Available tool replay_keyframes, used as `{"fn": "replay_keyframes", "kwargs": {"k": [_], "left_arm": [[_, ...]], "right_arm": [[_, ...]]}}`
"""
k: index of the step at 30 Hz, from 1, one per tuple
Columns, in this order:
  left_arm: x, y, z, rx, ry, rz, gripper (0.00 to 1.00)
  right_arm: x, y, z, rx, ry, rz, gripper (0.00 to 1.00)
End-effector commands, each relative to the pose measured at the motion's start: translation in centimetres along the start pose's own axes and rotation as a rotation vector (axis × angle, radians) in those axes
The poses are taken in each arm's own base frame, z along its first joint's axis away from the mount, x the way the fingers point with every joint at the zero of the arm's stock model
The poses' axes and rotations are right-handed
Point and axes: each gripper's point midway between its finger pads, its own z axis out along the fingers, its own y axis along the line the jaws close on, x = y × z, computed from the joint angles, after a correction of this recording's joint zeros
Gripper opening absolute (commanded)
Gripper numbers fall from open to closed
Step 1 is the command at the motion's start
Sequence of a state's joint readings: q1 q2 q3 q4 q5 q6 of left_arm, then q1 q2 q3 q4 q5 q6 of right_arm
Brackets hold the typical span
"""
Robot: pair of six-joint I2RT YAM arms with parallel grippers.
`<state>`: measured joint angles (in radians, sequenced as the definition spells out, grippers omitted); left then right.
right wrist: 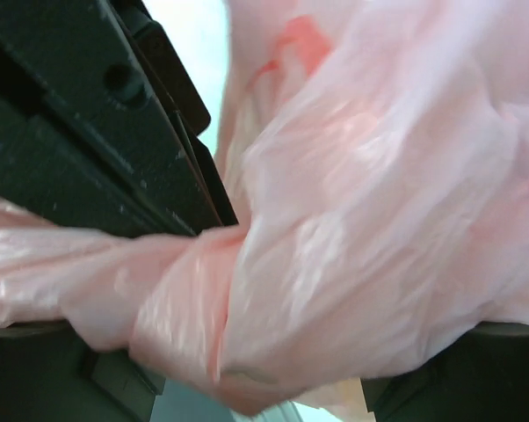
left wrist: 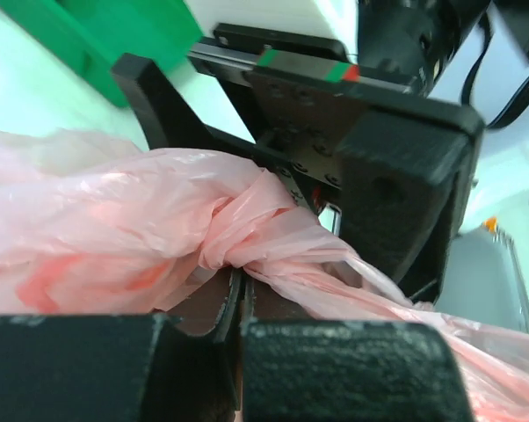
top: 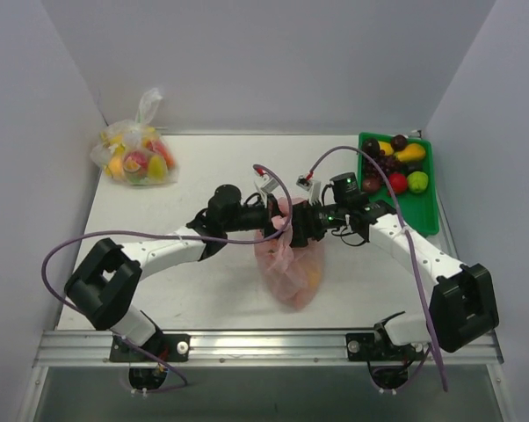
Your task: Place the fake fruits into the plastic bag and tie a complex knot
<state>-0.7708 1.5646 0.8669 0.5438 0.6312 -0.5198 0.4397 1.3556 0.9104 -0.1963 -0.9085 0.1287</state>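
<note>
Bench (top: 203,176): plastic bag (top: 291,268) at centre, body lying on bench, mouth end toward 12 o'clock, held up between arms, likely so handles pull tight.
Several fake fruits (top: 396,167) in green tray (top: 427,215), 2 o'clock.
Left pincer (top: 271,220) clamped fully on handle strand, anchoring at knot's 9 o'clock.
Right pincer (top: 303,221) at 3 o'clock, jaws wide apart, straddling plastic, no grip evident.
Knot (left wrist: 238,224) touching, just beyond left fingertips.

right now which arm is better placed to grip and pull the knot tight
Right, probably. The right end effector stands open around the knot, free to close, while the left end effector is shut on the plastic bag.
</note>
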Motion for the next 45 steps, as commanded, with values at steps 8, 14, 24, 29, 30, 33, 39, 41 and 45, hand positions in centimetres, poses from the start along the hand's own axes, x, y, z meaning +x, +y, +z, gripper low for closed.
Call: {"fn": "replay_keyframes", "kwargs": {"k": [8,14,24,29,30,33,39,41,45], "left_arm": [[-2.8,-3.5,-3.4,0.151,-0.050,0.011,0.00],[0.7,-1.4,-4.3,0.174,0.011,-0.106,0.00],[0.3,-0.4,-4.3,0.172,0.007,-0.087,0.00],[0.8,-0.5,-4.7,0.177,0.033,-0.023,0.00],[1.1,-0.3,-4.9,0.168,0.038,-0.018,0.00],[0.9,0.1,-5.0,0.149,0.027,-0.012,0.00],[-0.4,1.1,-4.4,0.112,-0.005,-0.012,0.00],[-1.2,1.1,-4.2,0.113,-0.029,-0.013,0.00],[-2.6,1.4,-4.5,0.103,-0.089,-0.050,0.00]], "right_arm": [[-6.6,2.2,-0.8,-0.030,-0.227,-0.183,0.70],[-2.4,1.7,-2.8,0.020,-0.128,-0.195,0.70],[-5.2,-0.1,-7.3,0.102,-0.253,-0.075,0.40],[-8.4,-0.9,-5.7,0.041,-0.316,0.027,0.31],[-8.9,-0.6,-5.6,0.028,-0.322,0.026,0.31],[-8.8,0.1,-4.2,-0.015,-0.290,0.021,0.32],[-5.2,3.6,-1.3,-0.126,-0.182,-0.021,0.42],[-4.0,3.9,-1.0,-0.131,-0.156,-0.038,0.47],[-3.1,3.4,-0.8,-0.115,-0.145,-0.038,0.57]]}}
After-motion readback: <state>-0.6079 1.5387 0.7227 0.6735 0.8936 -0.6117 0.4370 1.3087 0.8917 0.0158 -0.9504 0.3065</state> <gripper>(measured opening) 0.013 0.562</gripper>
